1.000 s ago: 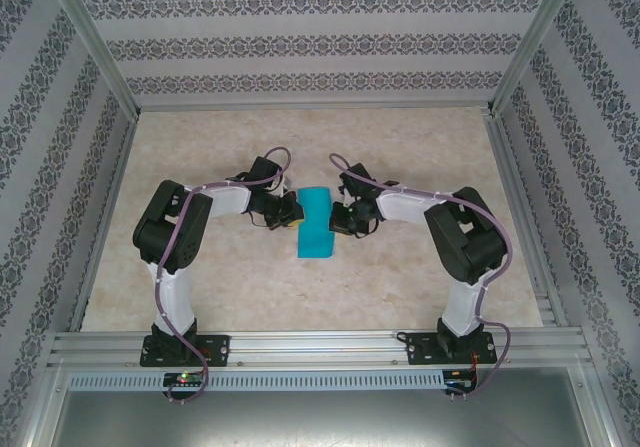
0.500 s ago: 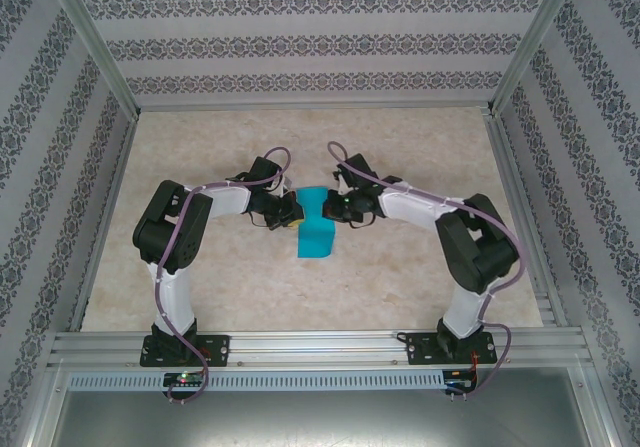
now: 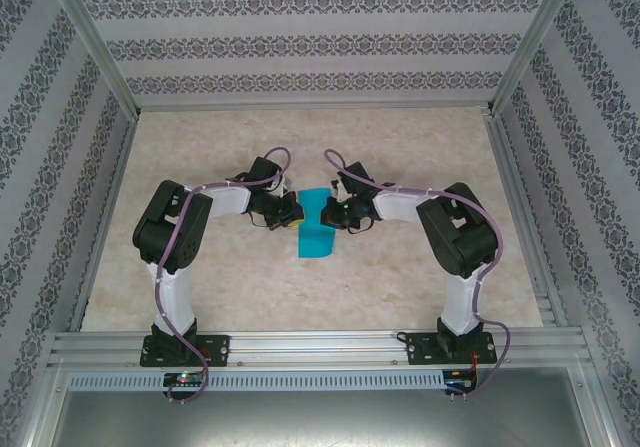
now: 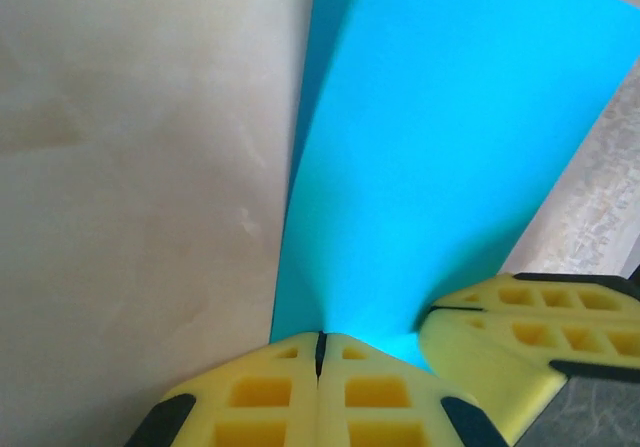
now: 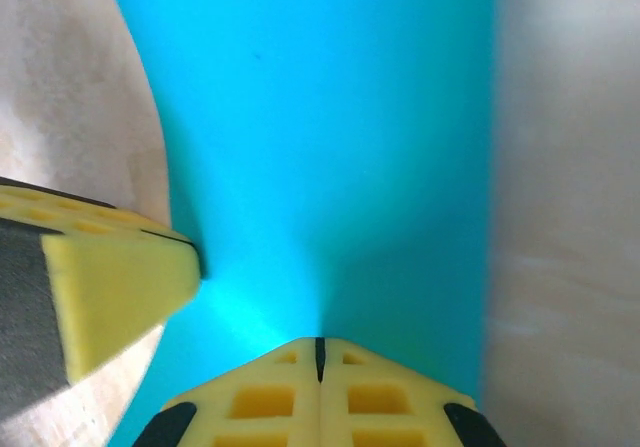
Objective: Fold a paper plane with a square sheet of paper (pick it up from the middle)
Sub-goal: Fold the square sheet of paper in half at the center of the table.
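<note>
Teal paper (image 3: 317, 237), a folded strip from above, meets left pincer (image 4: 320, 339) and right pincer (image 5: 320, 345) (both closed tight, seen close).

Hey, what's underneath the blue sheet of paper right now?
The beige table shows beside the folded square sheet of paper. The left end effector and right end effector are at its middle. The tabletop directly beneath is covered.
</note>
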Robot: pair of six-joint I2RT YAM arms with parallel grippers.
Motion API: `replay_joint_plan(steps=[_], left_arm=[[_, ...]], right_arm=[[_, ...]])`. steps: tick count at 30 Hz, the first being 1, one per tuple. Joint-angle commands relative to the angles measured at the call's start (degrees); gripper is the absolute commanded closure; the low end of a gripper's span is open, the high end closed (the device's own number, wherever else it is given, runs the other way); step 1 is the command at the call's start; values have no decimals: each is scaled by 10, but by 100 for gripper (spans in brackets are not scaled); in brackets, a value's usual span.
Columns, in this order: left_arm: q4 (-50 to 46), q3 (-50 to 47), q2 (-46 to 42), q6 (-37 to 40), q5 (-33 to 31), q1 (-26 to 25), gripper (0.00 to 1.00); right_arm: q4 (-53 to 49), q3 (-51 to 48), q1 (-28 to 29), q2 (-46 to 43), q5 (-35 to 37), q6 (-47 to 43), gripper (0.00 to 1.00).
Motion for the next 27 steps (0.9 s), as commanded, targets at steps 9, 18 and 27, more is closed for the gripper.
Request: replay_joint_plan(steps=[9, 18, 27], left_arm=[[-165, -61, 89, 10, -144, 4, 100], [-171, -59, 91, 13, -145, 4, 100], [-158, -82, 87, -5, -142, 4, 100]], right_arm=[[-47, -13, -32, -74, 33, -28, 100], [-30, 104, 17, 48, -18, -22, 100], [-4, 56, -41, 56, -6, -48, 100]])
